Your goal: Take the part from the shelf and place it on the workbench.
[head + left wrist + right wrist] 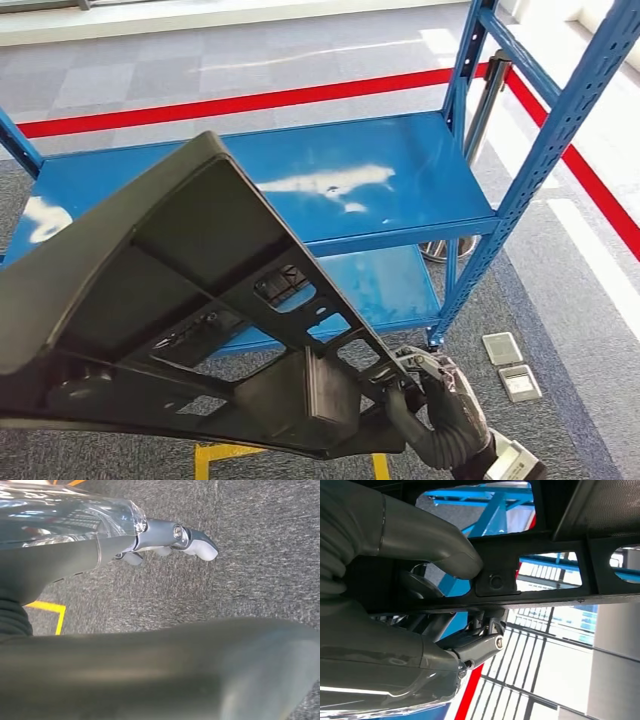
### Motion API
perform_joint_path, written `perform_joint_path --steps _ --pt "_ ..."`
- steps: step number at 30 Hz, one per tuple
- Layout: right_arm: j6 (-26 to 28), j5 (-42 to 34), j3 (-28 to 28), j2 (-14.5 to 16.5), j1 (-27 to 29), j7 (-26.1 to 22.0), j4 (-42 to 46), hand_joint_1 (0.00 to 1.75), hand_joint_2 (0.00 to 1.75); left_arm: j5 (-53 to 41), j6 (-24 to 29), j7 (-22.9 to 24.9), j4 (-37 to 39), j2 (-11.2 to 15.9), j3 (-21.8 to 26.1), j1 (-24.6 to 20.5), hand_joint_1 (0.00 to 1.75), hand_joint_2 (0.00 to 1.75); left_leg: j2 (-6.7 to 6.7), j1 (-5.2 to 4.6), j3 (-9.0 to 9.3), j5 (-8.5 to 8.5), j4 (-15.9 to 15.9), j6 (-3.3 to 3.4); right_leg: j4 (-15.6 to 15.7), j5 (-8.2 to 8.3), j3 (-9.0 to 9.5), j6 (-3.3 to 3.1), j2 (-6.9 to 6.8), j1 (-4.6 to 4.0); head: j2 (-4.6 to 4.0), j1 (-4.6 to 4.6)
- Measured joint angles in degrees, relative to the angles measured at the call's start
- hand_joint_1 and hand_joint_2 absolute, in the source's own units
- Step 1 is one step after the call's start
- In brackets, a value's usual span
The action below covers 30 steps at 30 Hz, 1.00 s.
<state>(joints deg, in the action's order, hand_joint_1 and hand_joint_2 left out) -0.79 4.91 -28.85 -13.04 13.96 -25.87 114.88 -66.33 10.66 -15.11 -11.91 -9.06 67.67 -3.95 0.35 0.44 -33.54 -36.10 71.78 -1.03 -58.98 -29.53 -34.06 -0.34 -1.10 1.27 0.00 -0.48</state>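
Note:
A large black plastic part (189, 290) with ribs and cut-outs hangs tilted in front of the blue shelf (362, 170), clear of its boards. My right hand (441, 405) grips the part's lower right end. In the right wrist view the right hand's thumb (433, 540) presses on a rib of the part (546, 587) and the fingers (478, 647) curl under it. In the left wrist view my left hand (158, 537) has its fingers loosely bent over the carpet. Its blurred thumb runs close by, with a gap between it and them.
The shelf's upper and lower boards are bare. A metal post (483, 100) stands behind the shelf's right upright. Red tape (249, 100) crosses the carpet beyond it. Two floor sockets (512, 365) lie at the right, and yellow floor marking (211, 460) lies below the part.

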Motion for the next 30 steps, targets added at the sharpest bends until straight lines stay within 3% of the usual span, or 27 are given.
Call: perform_joint_path --steps 1,3,5,7,8,11,12,13,14,16,18,20,22,23,25,27,28,29,30 --pt "0.21 0.04 0.01 -0.07 -0.04 0.21 -0.18 1.75 1.75 -0.16 -0.12 -0.14 0.00 0.00 -0.22 -0.09 0.00 1.75 -0.05 -0.01 2.99 1.46 -3.91 0.23 -0.04 0.51 -0.53 0.17 -0.01 0.00 0.00 0.00" --pt "0.87 0.22 0.02 -0.18 -0.15 0.53 -0.44 1.75 1.75 -0.43 -0.34 -0.52 0.00 0.01 -0.54 -0.36 0.00 1.75 -0.20 -0.21 8.80 2.05 -12.50 0.87 -0.13 1.47 -1.15 0.71 -0.01 -0.10 0.00 0.01" --pt "1.82 0.51 0.04 -0.32 -0.36 0.70 -0.72 1.75 1.75 -0.87 -0.50 -0.93 0.00 0.01 -0.95 -0.59 0.00 1.75 -0.30 -0.53 11.01 1.42 -16.47 1.44 0.03 2.60 -1.45 1.44 -0.05 -0.10 0.00 0.01" --pt "2.73 0.80 0.11 -0.51 -0.52 0.95 -1.08 1.75 1.75 -1.34 -0.60 -1.32 0.00 0.00 -1.46 -0.71 0.00 1.75 -0.11 -0.44 10.35 2.03 -17.14 2.25 -0.05 2.83 -2.10 2.15 0.09 -0.01 0.00 0.03" --pt "3.09 0.88 0.23 -0.61 -0.57 1.10 -1.30 1.75 1.75 -1.51 -0.66 -1.50 0.00 0.00 -1.66 -0.76 0.00 1.75 0.05 -0.36 9.70 2.59 -17.33 2.74 -0.81 1.57 -2.59 2.32 0.25 -0.02 0.00 0.05" --pt "3.84 0.79 0.98 -0.89 -0.79 1.40 -2.15 1.75 1.75 -1.72 -0.76 -2.04 0.00 0.03 -1.97 -0.84 0.00 1.75 0.43 -0.57 6.97 4.55 -17.09 3.71 -8.83 -6.47 -4.34 2.33 0.61 -0.08 0.00 0.16" --pt "4.00 0.71 1.22 -0.93 -0.87 1.43 -2.45 1.75 1.75 -1.79 -0.78 -2.22 0.00 0.03 -2.04 -0.85 0.00 1.75 0.50 -0.73 5.96 5.13 -16.76 3.82 -12.22 -8.03 -4.65 2.36 0.65 -0.10 0.00 0.18" --pt "4.10 0.64 1.40 -0.95 -0.93 1.41 -2.72 1.75 1.75 -1.85 -0.79 -2.36 0.00 0.03 -2.12 -0.88 0.00 1.75 0.57 -0.87 4.89 5.64 -16.31 3.92 -14.59 -8.19 -4.49 2.42 0.68 -0.12 0.00 0.17" --pt "4.14 0.60 1.55 -0.95 -0.97 1.37 -2.97 1.75 1.75 -1.88 -0.76 -2.49 0.00 0.03 -2.20 -0.90 0.00 1.75 0.62 -0.98 3.79 6.02 -15.76 3.94 -15.23 -7.12 -3.61 2.45 0.71 -0.14 0.00 0.17" --pt "4.16 0.55 1.82 -0.95 -1.02 1.30 -3.33 1.75 1.75 -1.89 -0.63 -2.67 0.00 0.04 -2.33 -0.94 0.00 1.75 0.65 -1.11 1.67 6.59 -14.42 3.82 -10.76 -4.22 0.84 2.26 0.73 -0.19 0.00 0.17" --pt "4.16 0.52 2.07 -0.95 -1.12 1.25 -3.52 1.75 1.75 -1.89 -0.52 -2.81 0.00 0.05 -2.45 -0.94 0.00 1.75 0.61 -1.32 0.11 7.04 -13.06 3.47 -2.92 -4.09 6.29 1.76 0.73 -0.42 0.00 0.15" --pt "4.33 0.53 2.19 -0.95 -1.09 1.08 -3.60 1.75 1.75 -1.90 -0.50 -3.04 0.00 0.11 -2.55 -0.93 0.00 1.75 0.59 -1.40 -0.68 7.75 -12.44 2.95 0.98 -5.17 8.44 1.36 0.73 -0.70 0.00 0.12" --pt "4.81 0.63 2.23 -0.95 -0.80 0.67 -3.63 1.75 1.75 -1.99 -0.50 -3.22 0.00 0.30 -2.66 -0.90 0.00 1.75 0.46 -1.40 -1.28 8.06 -12.21 2.27 1.52 -4.91 7.86 0.79 0.62 -0.52 0.00 0.09" --pt "5.08 0.72 2.25 -0.95 -0.55 0.43 -3.62 1.75 1.75 -2.09 -0.50 -3.25 0.00 0.39 -2.73 -0.90 0.00 1.75 0.33 -1.33 -1.67 6.93 -11.55 1.87 1.71 -4.50 7.32 0.33 0.52 -0.35 0.00 0.07" --pt "5.48 0.90 2.25 -0.97 0.06 -0.05 -3.59 1.75 1.75 -2.39 -0.52 -3.24 0.00 0.63 -2.89 -1.00 0.00 1.75 0.09 -0.95 -2.66 1.90 -7.66 1.06 1.84 -3.27 5.79 -0.47 0.31 -0.14 0.00 0.03" --pt "5.61 1.19 2.25 -1.05 0.60 -0.64 -3.56 1.75 1.75 -2.73 -0.55 -3.08 0.00 0.80 -3.09 -1.25 0.00 1.75 0.07 -0.53 -3.56 -2.71 -1.09 0.46 1.69 -1.91 3.96 -0.60 0.23 -0.17 0.00 0.03" --pt "5.60 1.37 2.23 -1.12 0.76 -0.93 -3.56 1.75 1.75 -2.86 -0.57 -2.98 0.00 0.86 -3.21 -1.39 0.00 1.75 0.07 -0.39 -3.51 -3.14 1.41 0.28 1.53 -1.23 2.97 -0.54 0.18 -0.18 0.00 0.03" --pt "5.54 1.55 2.21 -1.19 0.85 -1.21 -3.55 1.75 1.75 -2.96 -0.58 -2.91 0.00 0.90 -3.33 -1.53 0.00 1.75 0.07 -0.29 -2.79 -2.23 2.36 0.20 1.32 -0.62 1.98 -0.45 0.13 -0.18 0.00 0.03" --pt "5.40 1.68 2.18 -1.27 0.89 -1.43 -3.54 1.75 1.75 -3.06 -0.59 -2.88 0.00 0.93 -3.43 -1.68 0.00 1.75 0.07 -0.22 -1.18 -0.44 1.32 0.21 1.06 -0.06 1.01 -0.33 0.09 -0.17 0.00 0.03"
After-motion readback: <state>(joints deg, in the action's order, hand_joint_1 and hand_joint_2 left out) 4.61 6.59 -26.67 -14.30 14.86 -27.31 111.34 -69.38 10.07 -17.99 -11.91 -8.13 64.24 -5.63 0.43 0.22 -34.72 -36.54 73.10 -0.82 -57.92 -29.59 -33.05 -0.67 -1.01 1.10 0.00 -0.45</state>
